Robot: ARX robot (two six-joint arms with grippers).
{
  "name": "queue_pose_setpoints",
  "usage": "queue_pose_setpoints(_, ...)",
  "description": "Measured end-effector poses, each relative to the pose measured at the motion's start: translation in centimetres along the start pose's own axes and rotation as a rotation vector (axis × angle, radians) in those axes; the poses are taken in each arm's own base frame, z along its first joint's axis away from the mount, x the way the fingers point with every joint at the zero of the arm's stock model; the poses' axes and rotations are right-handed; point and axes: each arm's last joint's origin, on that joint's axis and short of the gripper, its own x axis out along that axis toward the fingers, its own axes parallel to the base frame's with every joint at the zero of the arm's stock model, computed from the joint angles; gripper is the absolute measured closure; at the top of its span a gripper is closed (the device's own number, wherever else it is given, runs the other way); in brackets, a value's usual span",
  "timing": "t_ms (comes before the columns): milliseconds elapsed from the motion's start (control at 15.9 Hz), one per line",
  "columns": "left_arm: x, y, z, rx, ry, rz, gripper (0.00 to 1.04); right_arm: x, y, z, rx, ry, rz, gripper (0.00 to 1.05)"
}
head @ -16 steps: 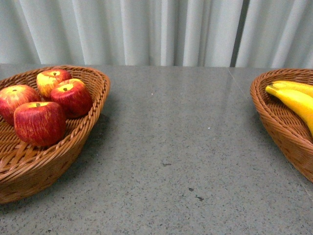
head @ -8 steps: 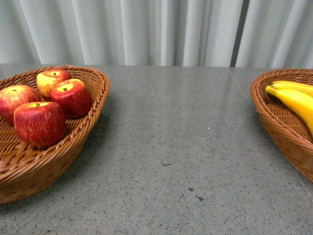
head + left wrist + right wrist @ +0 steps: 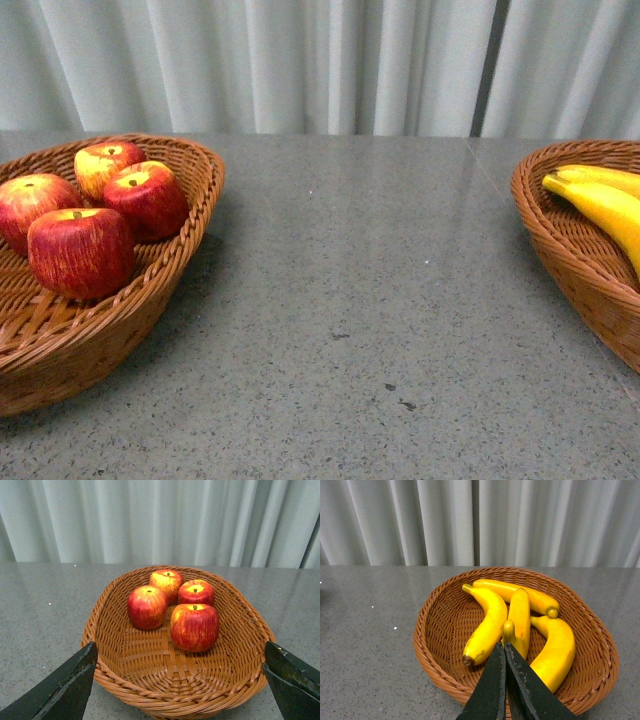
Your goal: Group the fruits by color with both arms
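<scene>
While I watched the feeds, the grey bench carried two wicker baskets set well apart, with bare stone between them. My left basket held all four apples, bunched together toward its far end; my right basket held four bananas lying side by side and overlapping.

I judged the sorting essentially finished, since no fruit lay loose on the bench in any view.

The bananas looked the easier to handle: long, stiff, fairly light, with a matte skin. I would have taken one across its middle, where the curve is thickest, not at the brown tips.

The apples looked glossy and round, so I expected them to be slippery and inclined to roll; I would have closed on one across its widest part, coming from above, with the stem pointing up between the fingers.

My left pincer hung short of the apple basket with its jaws spread wide, holding nothing. My right pincer sat above the banana basket with its jaws pressed together, nothing between them.
</scene>
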Motion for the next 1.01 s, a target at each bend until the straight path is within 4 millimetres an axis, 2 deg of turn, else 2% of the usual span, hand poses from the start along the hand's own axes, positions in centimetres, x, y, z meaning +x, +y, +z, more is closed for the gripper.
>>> queue_pose_setpoints(63, 0.0, 0.0, 0.0, 0.0, 0.0, 0.0, 0.07, 0.0, 0.0, 0.0, 0.0, 0.0, 0.0, 1.03)
queue_pose_setpoints(126, 0.0, 0.0, 0.0, 0.0, 0.0, 0.0, 0.07, 0.0, 0.0, 0.0, 0.0, 0.0, 0.0, 0.97)
queue_pose_setpoints(568, 0.0, 0.0, 0.0, 0.0, 0.0, 0.0, 0.07, 0.0, 0.0, 0.0, 0.0, 0.0, 0.0, 0.11)
queue_pose_setpoints(631, 0.0, 0.0, 0.0, 0.0, 0.0, 0.0, 0.07, 0.0, 0.0, 0.0, 0.0, 0.0, 0.0, 0.04)
queue_pose_setpoints(694, 0.0, 0.0, 0.0, 0.0, 0.0, 0.0, 0.07, 0.0, 0.0, 0.0, 0.0, 0.0, 0.0, 0.07)
queue_pose_setpoints(1009, 0.0, 0.0, 0.0, 0.0, 0.0, 0.0, 0.07, 0.0, 0.0, 0.0, 0.0, 0.0, 0.0, 0.06)
